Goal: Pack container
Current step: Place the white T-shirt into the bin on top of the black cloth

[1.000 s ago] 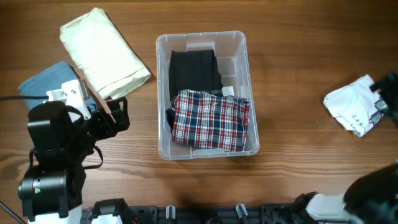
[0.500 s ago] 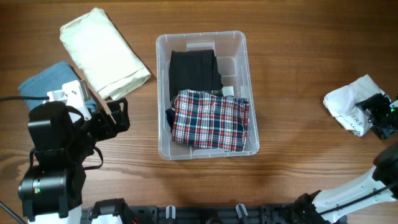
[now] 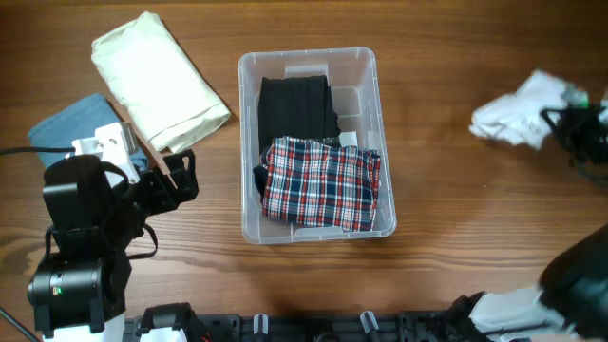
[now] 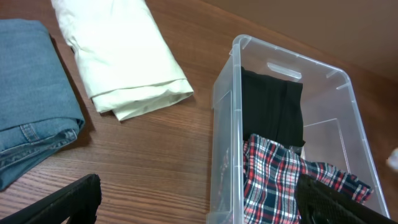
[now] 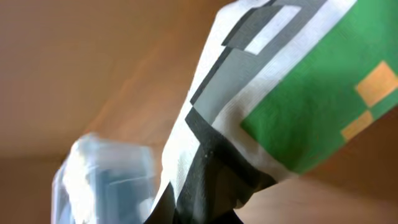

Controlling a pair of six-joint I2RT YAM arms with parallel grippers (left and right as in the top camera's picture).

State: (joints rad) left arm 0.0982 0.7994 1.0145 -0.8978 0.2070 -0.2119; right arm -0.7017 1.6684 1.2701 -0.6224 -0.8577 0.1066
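Observation:
The clear container (image 3: pixel 306 54) stands mid-table, holding a black folded garment (image 3: pixel 296 109) and a plaid garment (image 3: pixel 323 183). At the far right my right gripper (image 3: pixel 562 122) is shut on a crumpled white garment (image 3: pixel 511 112), which trails to its left. In the right wrist view that cloth (image 5: pixel 249 106), printed in green and grey, fills the upper right of the frame, with the fingertips at the bottom edge; the container (image 5: pixel 99 180) is a blur behind it. My left gripper (image 3: pixel 176 176) hangs open left of the container (image 4: pixel 224 112), with nothing between its fingers (image 4: pixel 78 196).
A cream folded garment (image 3: pixel 160 81) lies at the back left, beside folded blue jeans (image 3: pixel 66 123). Both sit just behind my left arm. Bare wooden table runs between the container and the right gripper.
My right gripper has closed on the white garment and carried it up and to the left off its spot. The left arm has not moved.

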